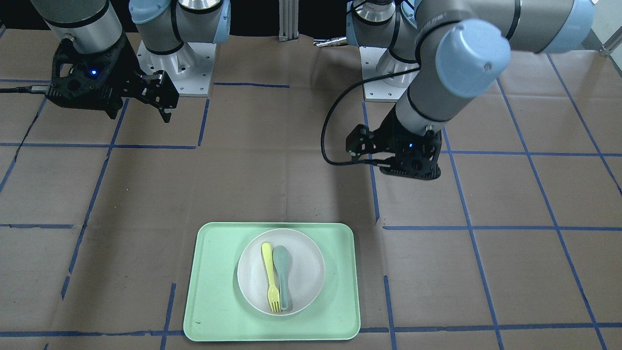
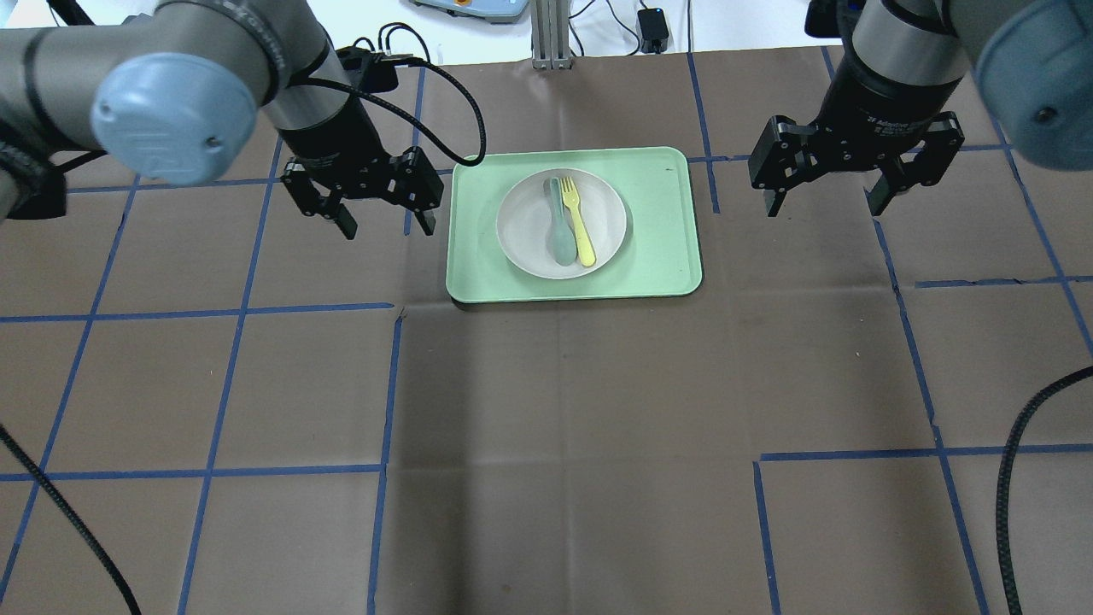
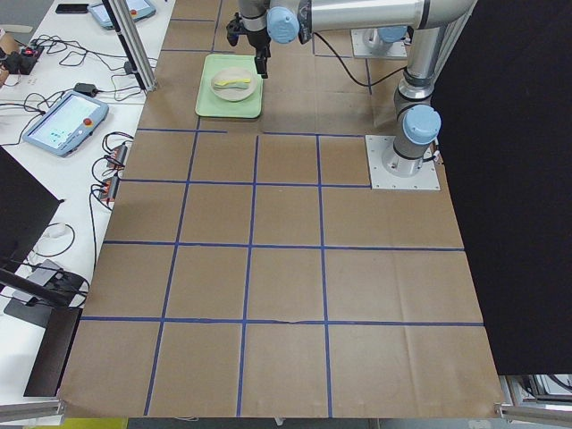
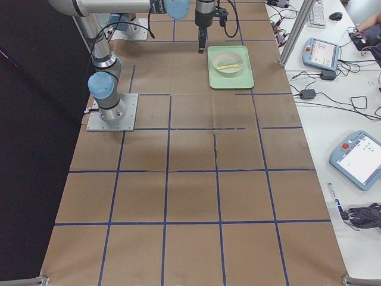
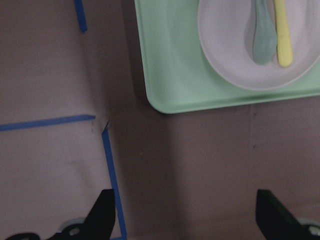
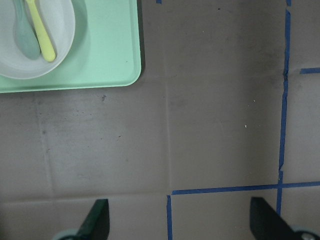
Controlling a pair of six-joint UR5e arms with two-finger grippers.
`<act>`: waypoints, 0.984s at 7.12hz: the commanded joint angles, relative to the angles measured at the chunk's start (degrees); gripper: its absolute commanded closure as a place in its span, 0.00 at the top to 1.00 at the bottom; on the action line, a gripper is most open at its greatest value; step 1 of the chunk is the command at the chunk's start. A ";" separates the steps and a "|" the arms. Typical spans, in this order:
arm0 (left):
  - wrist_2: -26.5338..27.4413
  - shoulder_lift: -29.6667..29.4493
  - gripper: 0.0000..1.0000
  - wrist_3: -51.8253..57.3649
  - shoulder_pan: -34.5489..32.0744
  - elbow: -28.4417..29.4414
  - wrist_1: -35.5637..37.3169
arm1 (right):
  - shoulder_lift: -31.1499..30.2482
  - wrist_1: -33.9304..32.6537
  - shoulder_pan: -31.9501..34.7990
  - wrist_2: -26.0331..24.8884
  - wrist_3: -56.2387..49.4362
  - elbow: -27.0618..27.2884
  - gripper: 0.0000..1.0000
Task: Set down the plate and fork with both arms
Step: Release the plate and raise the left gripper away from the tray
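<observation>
The off-white plate sits in the middle of a mint-green tray at the far side of the table. The pale-yellow fork lies on the plate, tines pointing away from the robot. My left gripper is open and empty, hovering just left of the tray. My right gripper is open and empty, a short way right of the tray. The left wrist view shows the plate and fork ahead to the right. The right wrist view shows the fork ahead to the left.
A grey-green spoon lies on the plate, touching the fork's left side. Brown paper with blue tape lines covers the table. An aluminium post stands at the far edge. Teach pendants and cables lie on the bench beyond.
</observation>
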 commanded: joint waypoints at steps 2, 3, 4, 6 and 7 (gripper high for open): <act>5.63 8.61 1.00 -0.94 0.62 -0.43 -6.69 | 1.42 -2.39 0.64 9.10 0.94 -0.09 1.00; 5.98 10.54 1.00 -0.68 1.58 -2.70 -5.91 | 2.64 -2.75 0.99 8.45 1.38 -0.18 1.00; 5.55 12.91 1.00 -1.11 2.90 -5.07 -5.46 | 4.66 -3.28 2.04 8.35 4.00 -2.09 1.00; 5.45 15.21 1.00 -1.20 3.87 -9.04 -5.19 | 14.55 -3.20 9.04 1.19 8.92 -12.25 1.00; 5.80 16.18 1.00 -1.20 3.88 -9.49 -5.37 | 19.31 -3.20 11.69 1.06 11.38 -16.92 1.00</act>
